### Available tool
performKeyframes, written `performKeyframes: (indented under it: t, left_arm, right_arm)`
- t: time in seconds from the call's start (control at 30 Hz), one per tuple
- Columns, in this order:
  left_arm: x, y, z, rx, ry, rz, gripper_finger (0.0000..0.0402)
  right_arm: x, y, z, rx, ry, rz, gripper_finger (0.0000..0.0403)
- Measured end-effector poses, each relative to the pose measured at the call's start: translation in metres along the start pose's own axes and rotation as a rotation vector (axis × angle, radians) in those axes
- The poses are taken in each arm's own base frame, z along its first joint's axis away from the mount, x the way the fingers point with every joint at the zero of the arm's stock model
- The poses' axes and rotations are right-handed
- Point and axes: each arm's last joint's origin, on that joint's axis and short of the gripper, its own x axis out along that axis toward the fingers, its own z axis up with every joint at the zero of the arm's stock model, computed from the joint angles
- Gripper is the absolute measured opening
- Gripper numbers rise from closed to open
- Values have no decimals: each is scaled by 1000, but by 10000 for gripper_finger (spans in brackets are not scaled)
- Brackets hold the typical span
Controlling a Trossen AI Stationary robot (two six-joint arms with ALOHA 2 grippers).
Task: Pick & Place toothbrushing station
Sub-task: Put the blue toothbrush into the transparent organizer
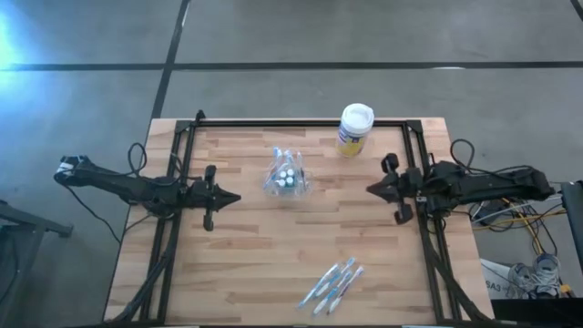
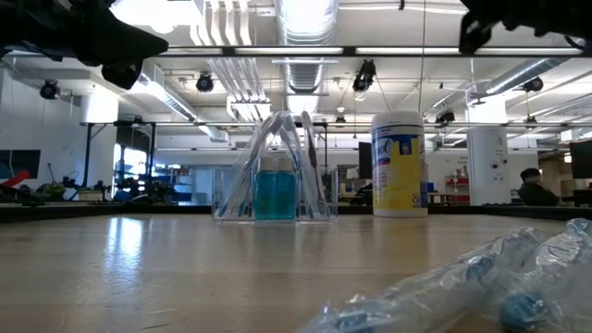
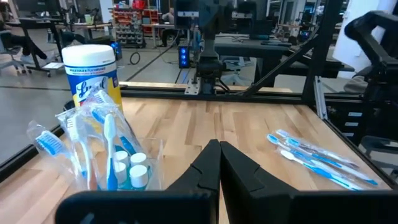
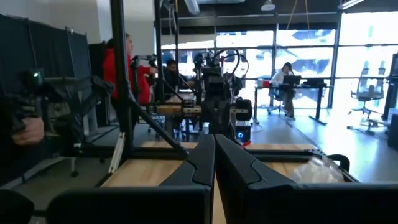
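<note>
1. Holder (image 1: 286,176): small clear plastic stand at the counter (image 1: 237,264) centre, toward 12 o'clock. It carries upright toothbrushes (image 3: 109,140) and little white-capped bottles (image 3: 134,169) with teal liquid showing in the low view.
2. Loose toothbrushes (image 1: 332,284): a wrapped bundle lying flat toward 5 o'clock, well apart from the holder.
3. Canister (image 1: 354,128): white lid, yellow-blue label, at 2 o'clock of the holder. The label lettering is only partly readable and looks like "Lysol".
4. Handling, as a judgement: the holder looks light, stiff and slick, and would tip easily with its tall load. Best taken low across its side walls. The wrapped brushes look light and crinkly, so pinch 1 at mid-length.
5. Left end effector (image 1: 233,197): clenched, empty, at 9 o'clock of the holder, apart from it.
6. Right end effector (image 1: 372,189): clenched, empty, at 3 o'clock of the holder, apart from it.
</note>
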Motion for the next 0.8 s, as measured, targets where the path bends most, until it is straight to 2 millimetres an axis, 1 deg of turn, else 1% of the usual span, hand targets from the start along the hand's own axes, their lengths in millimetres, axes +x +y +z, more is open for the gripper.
performKeyframes:
  t: [0.07,0.2,0.33,0.43,0.57,0.67,0.8]
  left_arm:
    - [0,0,0,0,0,-1,7]
    - [1,-1,-1,-32,11,-30,7]
    - [5,-4,-3,-103,35,-83,7]
    - [11,-7,-1,-165,4,-115,7]
    - [23,-14,1,-203,-42,-228,7]
    - [36,-20,-1,-201,-31,-235,5]
    - [59,-32,0,-186,41,-230,4]
  right_arm:
    - [-9,0,-9,2,-9,1,8]
    - [-21,0,-22,0,-30,-1,8]
    - [-28,0,-31,-7,-44,-1,8]
    - [-30,0,-37,-8,-41,-19,8]
    - [-31,-2,-45,-2,-22,-50,8]
    - [-31,-2,-51,-6,-4,-53,8]
    - [-32,-2,-53,-5,2,-52,8]
